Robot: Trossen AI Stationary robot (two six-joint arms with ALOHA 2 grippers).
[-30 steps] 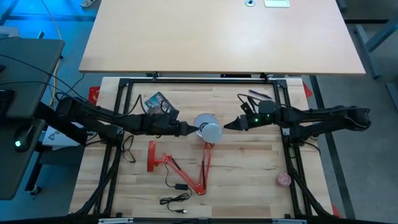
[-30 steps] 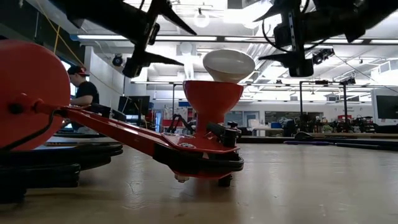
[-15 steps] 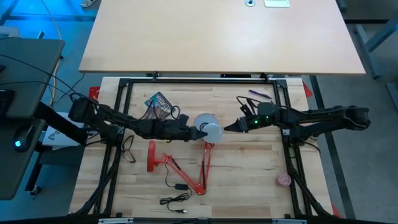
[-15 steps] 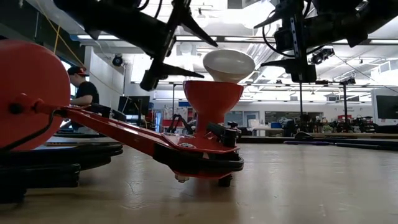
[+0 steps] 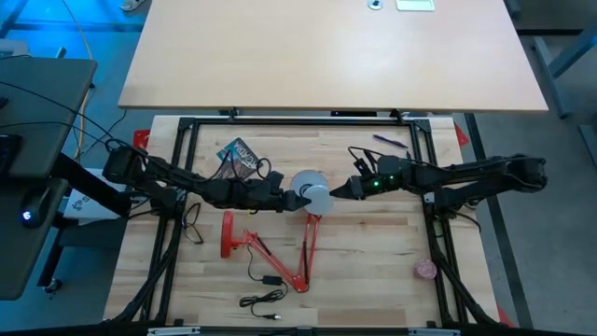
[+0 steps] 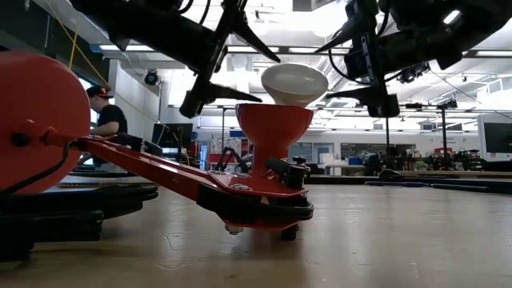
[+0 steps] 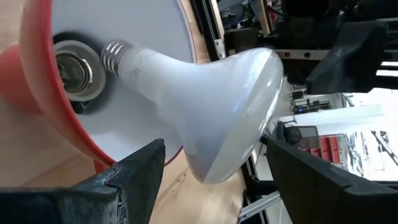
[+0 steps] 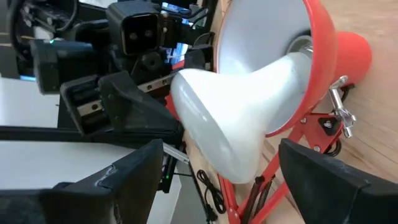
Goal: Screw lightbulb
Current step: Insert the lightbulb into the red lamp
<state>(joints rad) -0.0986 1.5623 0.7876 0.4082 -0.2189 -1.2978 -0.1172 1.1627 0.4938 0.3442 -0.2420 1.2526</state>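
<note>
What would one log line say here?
lightbulb: threads showing, not seated | left gripper: open around it | right gripper: open, opposite

High cam straight down, low cam table-level, both wrist cams close on lightbulb from opposite sides.

A robotics lab: long ceiling lights, rows of workbenches, a person at monitors.

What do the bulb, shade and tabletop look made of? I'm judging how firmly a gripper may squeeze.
Bulb: smooth frosted white glass or plastic, can't tell which; ribbed metal screw base.
Shade: probably painted metal, glossy red outside, white inside, with a thin rim.
Tabletop: pale wood, plank seams and grain visible, looks butcher-block.
</note>
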